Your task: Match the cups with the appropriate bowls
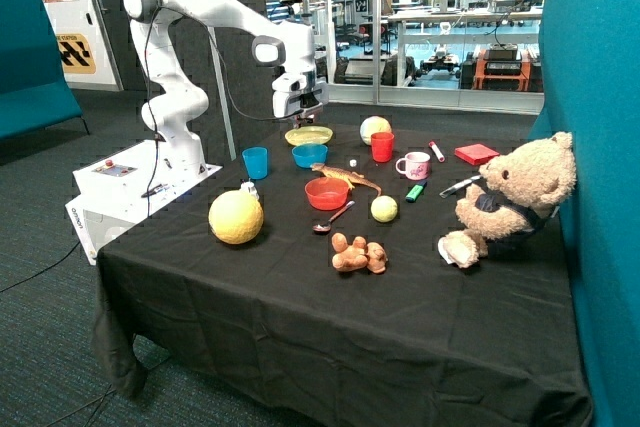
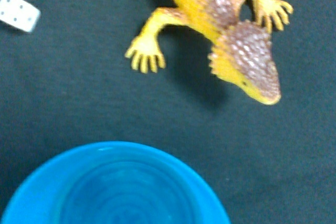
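Observation:
The blue cup (image 1: 255,162) stands near the table edge by the robot base. The red cup (image 1: 382,146) stands further back, beside a pale ball. The blue bowl (image 1: 309,155) lies between them, and the red bowl (image 1: 326,193) sits nearer the front. Both bowls look empty. My gripper (image 1: 298,119) hangs above the blue bowl and the yellow bowl (image 1: 308,135), holding nothing that I can see. In the wrist view the blue bowl (image 2: 115,187) fills one edge, with a toy lizard and a white die on the black cloth beyond it.
A toy lizard (image 1: 345,177) (image 2: 231,35) and a white die (image 1: 352,162) (image 2: 19,12) lie close to the blue bowl. Also on the table are a pink mug (image 1: 414,165), a spoon (image 1: 333,219), a big yellow ball (image 1: 236,216) and a teddy bear (image 1: 510,197).

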`<state>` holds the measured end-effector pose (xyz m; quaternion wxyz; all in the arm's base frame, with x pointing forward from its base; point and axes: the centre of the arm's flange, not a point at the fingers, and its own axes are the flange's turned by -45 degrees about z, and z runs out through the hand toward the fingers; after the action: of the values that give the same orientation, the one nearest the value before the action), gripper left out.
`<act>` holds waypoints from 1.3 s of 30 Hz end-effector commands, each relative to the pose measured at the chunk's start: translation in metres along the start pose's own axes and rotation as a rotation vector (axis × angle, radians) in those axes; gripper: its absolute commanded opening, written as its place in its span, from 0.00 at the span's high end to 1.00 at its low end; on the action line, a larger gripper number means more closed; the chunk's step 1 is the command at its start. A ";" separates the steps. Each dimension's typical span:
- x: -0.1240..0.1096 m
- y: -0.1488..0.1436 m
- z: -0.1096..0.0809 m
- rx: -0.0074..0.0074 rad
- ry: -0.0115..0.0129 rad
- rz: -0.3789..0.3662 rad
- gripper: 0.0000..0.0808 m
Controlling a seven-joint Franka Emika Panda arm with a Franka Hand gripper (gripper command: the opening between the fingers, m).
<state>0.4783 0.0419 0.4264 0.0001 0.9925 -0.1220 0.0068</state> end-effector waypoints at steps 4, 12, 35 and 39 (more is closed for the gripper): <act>0.021 -0.037 -0.019 -0.0014 -0.0135 -0.011 0.42; 0.030 -0.056 -0.021 -0.0012 -0.0135 -0.041 0.42; 0.055 -0.140 -0.017 -0.0006 -0.0135 -0.133 0.41; 0.060 -0.150 -0.014 -0.0006 -0.0135 -0.133 0.41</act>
<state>0.5536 0.1466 0.4446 -0.0017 0.9979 -0.0646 0.0007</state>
